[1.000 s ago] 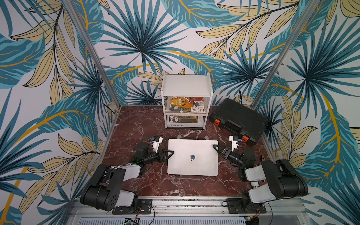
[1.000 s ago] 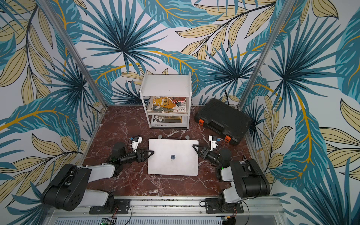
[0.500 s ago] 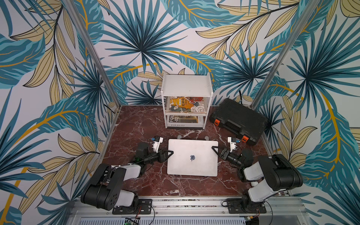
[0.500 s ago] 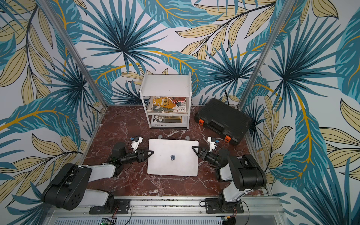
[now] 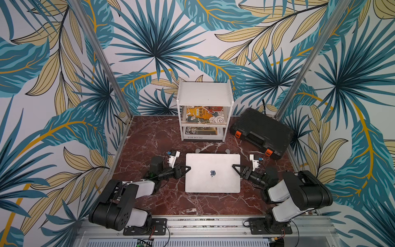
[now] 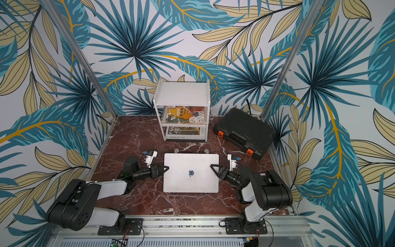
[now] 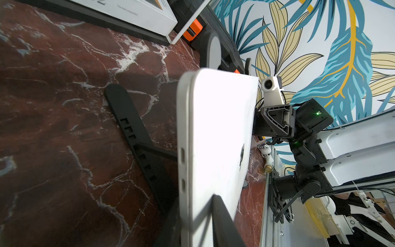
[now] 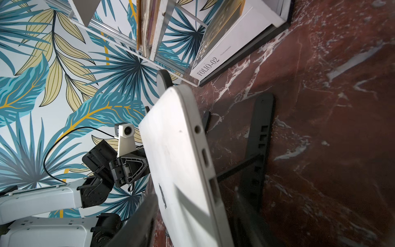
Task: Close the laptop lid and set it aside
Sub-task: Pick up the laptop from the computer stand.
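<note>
Left hand [image 5: 186, 169] clamped on laptop [image 5: 212, 181] left edge, one finger over lid [image 7: 218, 128], one under. Laptop closed, mid-surface [image 5: 149, 139], raised on black stand [image 7: 132, 128]. Right hand [image 5: 235, 167] open, straddling right edge.

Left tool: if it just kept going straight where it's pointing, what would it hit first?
The laptop: the left tool points into its side edge and straddles it, so contact looks immediate, though exact touch is hard to judge.

laptop [image 5: 205, 181] 1 | shelf unit [image 5: 205, 93] 1 | black case [image 5: 259, 130] 1 | books [image 5: 204, 114] 2
</note>
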